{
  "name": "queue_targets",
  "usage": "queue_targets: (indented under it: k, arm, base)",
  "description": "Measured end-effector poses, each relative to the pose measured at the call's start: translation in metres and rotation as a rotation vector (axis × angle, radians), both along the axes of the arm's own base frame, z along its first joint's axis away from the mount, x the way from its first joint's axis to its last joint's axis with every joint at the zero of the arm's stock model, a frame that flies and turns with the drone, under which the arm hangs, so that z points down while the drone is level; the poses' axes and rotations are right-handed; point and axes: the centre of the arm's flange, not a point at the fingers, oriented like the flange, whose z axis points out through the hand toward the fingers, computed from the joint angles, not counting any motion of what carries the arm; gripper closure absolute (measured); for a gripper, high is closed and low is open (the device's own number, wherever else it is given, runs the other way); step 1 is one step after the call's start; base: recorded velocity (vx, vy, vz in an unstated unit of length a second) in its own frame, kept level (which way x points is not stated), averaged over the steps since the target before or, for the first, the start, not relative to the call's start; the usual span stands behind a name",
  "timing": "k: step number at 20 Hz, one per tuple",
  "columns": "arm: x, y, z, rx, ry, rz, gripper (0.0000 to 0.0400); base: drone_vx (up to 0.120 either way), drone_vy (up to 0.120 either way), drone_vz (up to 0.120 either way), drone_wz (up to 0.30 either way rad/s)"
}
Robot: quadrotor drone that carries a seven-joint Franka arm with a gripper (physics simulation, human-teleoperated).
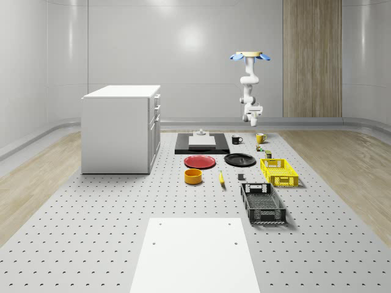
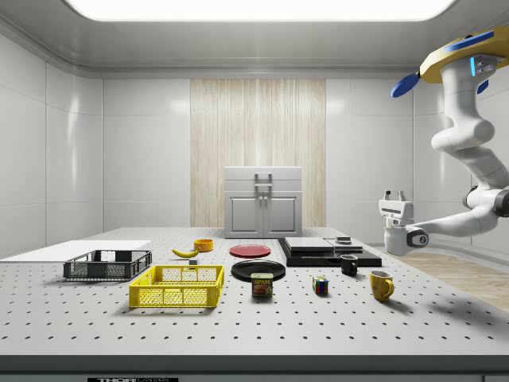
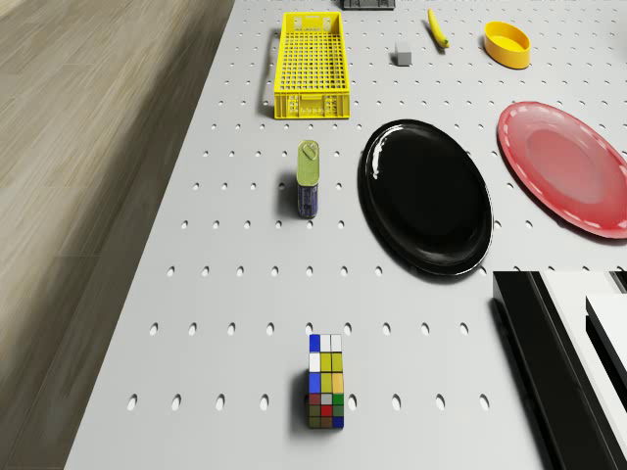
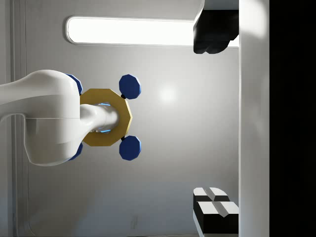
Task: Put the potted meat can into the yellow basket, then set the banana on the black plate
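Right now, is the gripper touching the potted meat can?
Apart. In the side view the gripper points upward in the air beside the hovering drone, well above the table where the potted meat can stands.

A simulated robotics lab: perforated test table (image 1: 91, 232), bare panelled walls, ceiling light.

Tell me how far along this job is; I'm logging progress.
Nothing looks done yet. The potted meat can stands on the table between the yellow basket and the Rubik's cube. The banana lies on the table, apart from the black plate. The drone hovers off past the yellow mug; its hand points upward, open, holding nothing. Both placements remain.
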Motion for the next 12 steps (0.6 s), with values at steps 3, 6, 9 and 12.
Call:
queue_targets:
  k: [3, 6, 9, 12]
  arm:
    - [-0.0002, 0.0008, 0.0000, -0.008, -0.002, 0.000, 0.0000]
    - [-0.0005, 0.0021, -0.0001, -0.021, -0.005, -0.001, 0.0000]
    - [-0.0007, 0.0043, -0.0002, -0.044, -0.007, -0.001, 0.0000]
    - [-0.0009, 0.0080, -0.0005, -0.081, -0.009, -0.002, 0.0000]
  base:
    - [0.120, 0.000, 0.000, 0.000]
    - [0.120, 0.040, 0.000, 0.000]
    - [0.120, 0.093, 0.000, 0.000]
    - [0.120, 0.000, 0.000, 0.000]
